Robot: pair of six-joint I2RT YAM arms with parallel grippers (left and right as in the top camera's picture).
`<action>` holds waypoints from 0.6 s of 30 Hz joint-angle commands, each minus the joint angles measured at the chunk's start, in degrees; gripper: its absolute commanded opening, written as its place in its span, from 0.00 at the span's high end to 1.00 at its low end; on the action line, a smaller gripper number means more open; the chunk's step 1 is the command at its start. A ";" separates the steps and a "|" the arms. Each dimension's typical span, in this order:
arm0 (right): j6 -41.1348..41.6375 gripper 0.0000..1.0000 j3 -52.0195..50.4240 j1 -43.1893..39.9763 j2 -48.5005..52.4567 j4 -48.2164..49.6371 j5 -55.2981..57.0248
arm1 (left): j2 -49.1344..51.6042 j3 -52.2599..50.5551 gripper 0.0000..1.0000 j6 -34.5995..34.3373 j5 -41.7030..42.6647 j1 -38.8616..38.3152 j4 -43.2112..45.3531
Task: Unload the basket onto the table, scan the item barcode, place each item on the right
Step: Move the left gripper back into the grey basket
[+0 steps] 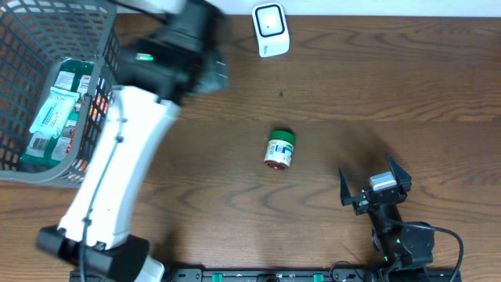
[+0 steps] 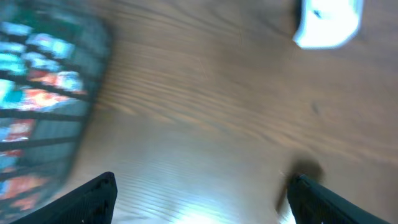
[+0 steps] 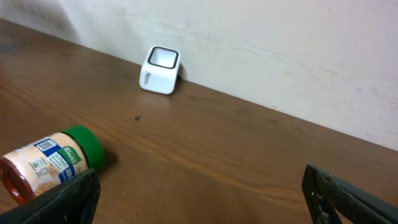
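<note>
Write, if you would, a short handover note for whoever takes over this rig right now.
Left gripper: open, empty, in the air between basket and scanner.
Right gripper: open, empty, at the near edge, right of the jar.
Jar: on its side in the middle of the table, touched by neither gripper. Packs lie in the basket.
Done: no telling whether the jar was scanned.
Left: probably pick up the jar and present it to the scanner.

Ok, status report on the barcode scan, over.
Left pincer open, empty, by the basket. Right pincer open, empty. Green-lidded jar on its side mid-table, untouched. Nothing between it and the scanner.
</note>
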 commanded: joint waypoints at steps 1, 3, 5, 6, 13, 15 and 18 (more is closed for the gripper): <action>0.72 0.01 -0.07 0.92 -0.24 -0.24 0.35 | -1.73 1.07 0.11 3.54 -0.17 8.15 -0.85; 0.72 0.01 -0.07 0.92 -0.24 -0.24 0.35 | -2.03 1.07 0.10 3.45 -0.15 13.77 -0.85; 0.72 0.01 -0.07 0.92 -0.24 -0.24 0.35 | -1.92 1.05 0.10 2.43 -0.11 18.71 -0.92; 0.72 0.01 -0.07 0.92 -0.24 -0.24 0.35 | -1.81 1.05 0.10 1.79 -0.11 20.94 -0.92; 0.72 0.01 -0.07 0.92 -0.24 -0.24 0.35 | -0.79 0.72 0.10 0.48 -0.20 33.35 1.38; 0.72 0.01 -0.07 0.92 -0.24 -0.24 0.35 | -0.24 0.59 0.10 -1.33 -0.20 36.61 2.45; 0.72 0.01 -0.07 0.92 -0.24 -0.24 0.35 | 1.22 0.46 0.10 -3.50 -0.20 41.05 4.26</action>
